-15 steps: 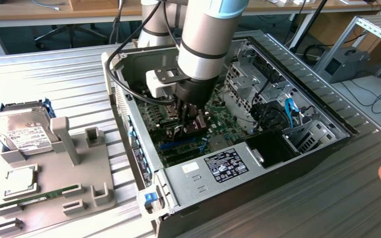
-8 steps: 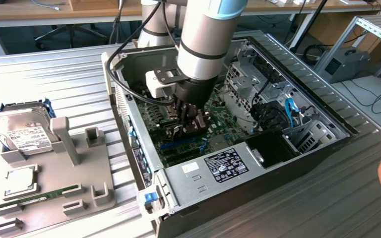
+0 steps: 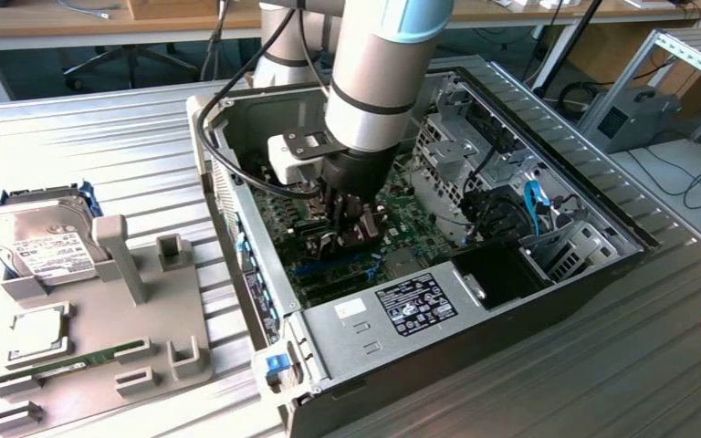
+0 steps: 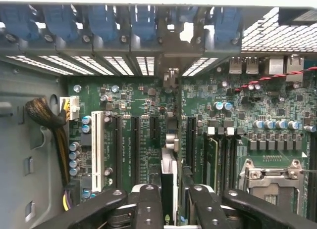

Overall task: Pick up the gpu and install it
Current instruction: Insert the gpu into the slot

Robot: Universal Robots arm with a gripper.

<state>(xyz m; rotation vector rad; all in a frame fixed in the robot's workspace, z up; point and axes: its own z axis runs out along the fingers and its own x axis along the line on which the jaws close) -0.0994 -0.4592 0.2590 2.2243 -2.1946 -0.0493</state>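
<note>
Claw (image 4: 171,202) gripping gpu (image 4: 169,182) edge-on, over motherboard (image 4: 148,135) slots

Gripper (image 3: 348,239) lowered deep inside open computer case (image 3: 594,265), just above green motherboard (image 3: 418,219), closed on dark gpu (image 3: 340,245) held upright. On table (image 3: 95,137), at exterior view's left, grey tray (image 3: 143,351) with hard drive (image 3: 36,242) and memory stick (image 3: 77,359).

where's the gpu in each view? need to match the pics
Exterior view: gpu on edge under the pincer, inside the open case, over the motherboard.
Wrist view: gpu edge-on, a thin vertical card between the pincer's fingers, heading toward the rear slot openings.
Shared landmark: the green motherboard.
</note>
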